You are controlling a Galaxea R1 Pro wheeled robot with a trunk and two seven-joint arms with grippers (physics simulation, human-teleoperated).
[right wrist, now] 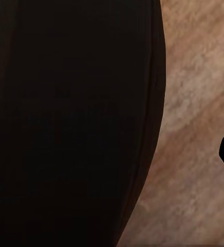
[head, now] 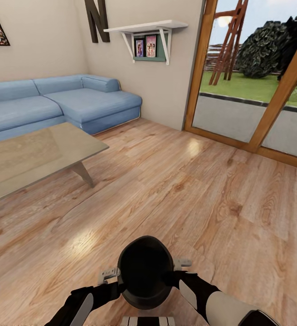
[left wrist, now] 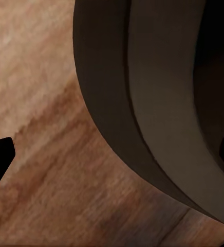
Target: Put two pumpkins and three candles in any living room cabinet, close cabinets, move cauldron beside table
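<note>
We have the cauldron (head: pixel 144 271) between left gripper (head: pixel 109 275) and right gripper (head: pixel 181 263), fingers wide open; overhead shows table (head: pixel 39 158) and sofa (head: pixel 66 102), wrists floor (left wrist: pixel 45 154).

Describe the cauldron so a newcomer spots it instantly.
Start at the blue sofa and the grey table in front of it, then follow the wood floor toward the camera. The cauldron sits between the left gripper and right gripper. It is the one round black pot, wide mouth up.

Black arms with white panels, pale grey left hand (head: pixel 109 274), pale grey right hand (head: pixel 182 262)
</note>
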